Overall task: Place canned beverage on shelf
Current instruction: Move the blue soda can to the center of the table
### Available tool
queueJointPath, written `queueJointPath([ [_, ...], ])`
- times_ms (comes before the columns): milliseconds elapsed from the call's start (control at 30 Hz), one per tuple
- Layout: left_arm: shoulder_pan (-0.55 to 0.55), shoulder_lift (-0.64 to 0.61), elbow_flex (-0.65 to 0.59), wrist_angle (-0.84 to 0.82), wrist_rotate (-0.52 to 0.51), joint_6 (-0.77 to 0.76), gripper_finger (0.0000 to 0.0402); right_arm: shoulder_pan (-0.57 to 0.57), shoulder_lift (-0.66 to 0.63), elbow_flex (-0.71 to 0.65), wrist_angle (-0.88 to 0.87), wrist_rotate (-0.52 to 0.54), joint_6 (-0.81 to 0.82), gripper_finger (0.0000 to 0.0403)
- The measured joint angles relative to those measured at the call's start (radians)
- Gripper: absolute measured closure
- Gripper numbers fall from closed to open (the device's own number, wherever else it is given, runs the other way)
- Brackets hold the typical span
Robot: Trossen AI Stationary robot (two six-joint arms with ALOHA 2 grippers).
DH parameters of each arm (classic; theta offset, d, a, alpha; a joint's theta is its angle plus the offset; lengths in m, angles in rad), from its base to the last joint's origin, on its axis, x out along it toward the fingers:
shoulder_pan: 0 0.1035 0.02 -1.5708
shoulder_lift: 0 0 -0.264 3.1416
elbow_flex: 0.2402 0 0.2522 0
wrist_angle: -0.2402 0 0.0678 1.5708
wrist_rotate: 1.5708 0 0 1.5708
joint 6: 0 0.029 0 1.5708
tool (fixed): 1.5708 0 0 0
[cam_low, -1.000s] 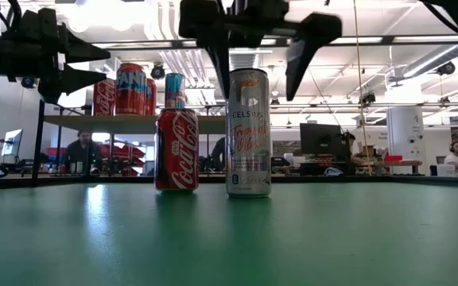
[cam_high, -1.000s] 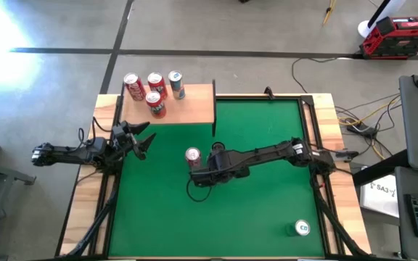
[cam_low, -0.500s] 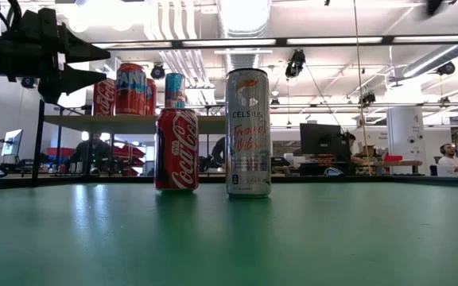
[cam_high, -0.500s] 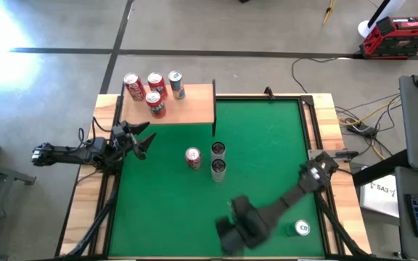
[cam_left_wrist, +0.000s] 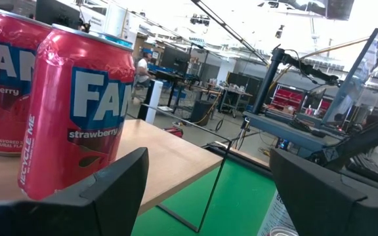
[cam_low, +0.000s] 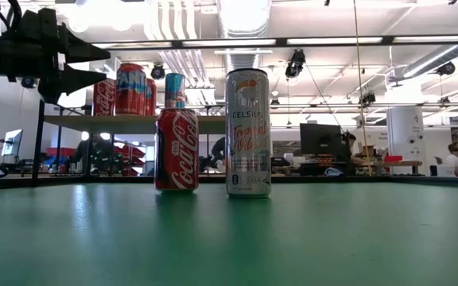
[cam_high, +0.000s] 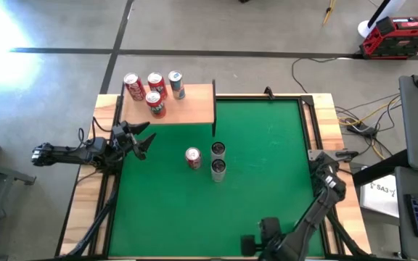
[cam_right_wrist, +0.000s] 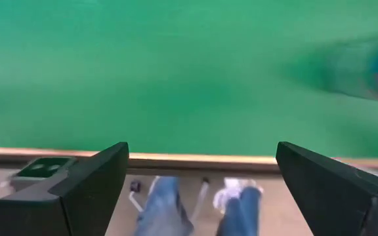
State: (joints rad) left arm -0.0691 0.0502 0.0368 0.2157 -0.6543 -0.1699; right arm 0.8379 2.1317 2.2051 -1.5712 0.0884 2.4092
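The shelf (cam_high: 194, 109), a light-wood board on thin black legs, stands at the mat's far left with several cans (cam_high: 154, 87) upright on it. Three cans stand on the green mat (cam_high: 267, 145) at mid table: a red Coca-Cola can (cam_high: 193, 157), a silver Celsius can (cam_low: 248, 131) and another can (cam_high: 218, 148) behind it. My right gripper (cam_high: 256, 243) hangs open over the mat's near edge, pointing down, nothing between its fingers (cam_right_wrist: 97, 177). My left gripper (cam_high: 145, 141) waits open at the mat's left edge, facing two red Fanta cans (cam_left_wrist: 77, 111) on the shelf.
Wooden table rim (cam_right_wrist: 195, 159) runs just below my right gripper; beyond it a person's legs (cam_right_wrist: 159, 210) show on the floor. A blurred teal and pink thing (cam_right_wrist: 366, 72) lies on the mat near that gripper. Open mat stretches right of the cans.
My right gripper has swung from above the cans at mid table toward the table's near edge and somewhat right, rolling at the wrist, open throughout. The cans on the mat have stayed where they stood.
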Motion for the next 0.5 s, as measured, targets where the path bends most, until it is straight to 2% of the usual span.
queueJointPath([
  [200,0.000,0.000,0.000,0.000,0.000,0.000,0.0099,0.005,-0.128,-0.143,-0.001,-0.203,0.139,0.0023],
  [367,0.000,0.000,0.000,0.000,0.000,0.000,0.0099,0.039,-0.259,-0.260,-0.001,-0.228,0.211,0.0023],
  [500,0.000,0.000,0.000,0.000,0.000,0.000,0.0099,0.086,-0.351,-0.355,0.000,-0.252,0.334,0.0023],
])
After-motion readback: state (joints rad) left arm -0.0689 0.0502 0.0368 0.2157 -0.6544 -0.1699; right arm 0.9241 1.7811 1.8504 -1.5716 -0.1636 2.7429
